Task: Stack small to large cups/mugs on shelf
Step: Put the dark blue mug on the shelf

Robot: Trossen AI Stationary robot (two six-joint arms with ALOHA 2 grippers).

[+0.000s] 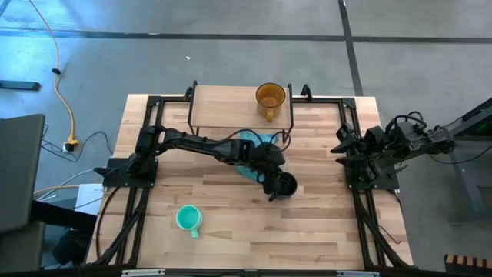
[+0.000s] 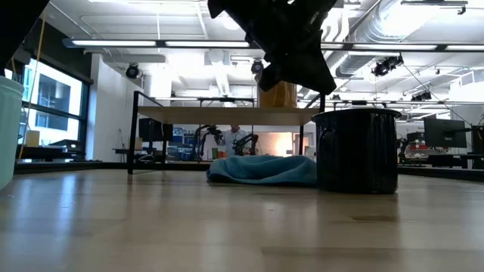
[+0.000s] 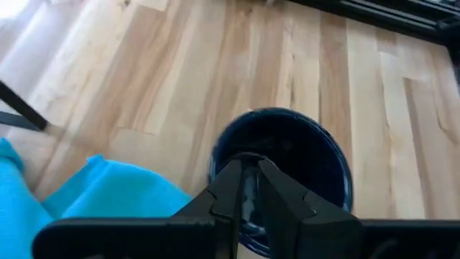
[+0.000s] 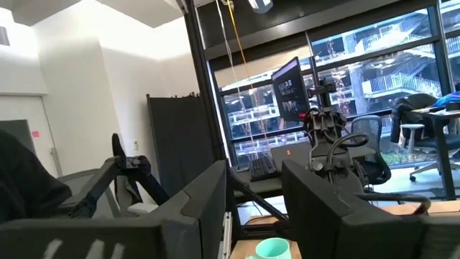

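The dark navy mug [image 1: 286, 185] [image 2: 356, 150] [image 3: 287, 162] stands upright on the tabletop. My left gripper [image 1: 269, 175] [image 3: 251, 169] hangs just above the mug's rim on its far-left side, with only a thin slit between its fingers. In the low view it is clear of the rim. The amber mug [image 1: 270, 98] [image 2: 277, 94] stands on the shelf [image 1: 223, 108] [image 2: 227, 115] near its right end. The teal mug [image 1: 188, 219] [image 2: 6, 128] [image 4: 273, 250] stands near the table's near-left part. My right gripper [image 1: 338, 146] [image 4: 255, 194] waits open at the right edge.
A light blue cloth [image 1: 250, 150] [image 2: 261, 169] [image 3: 86, 194] lies crumpled in front of the shelf, just far-left of the dark mug. Bare wood [image 1: 323, 223] lies to the near and right of the mug. Black frame rails [image 1: 138, 208] run along both table sides.
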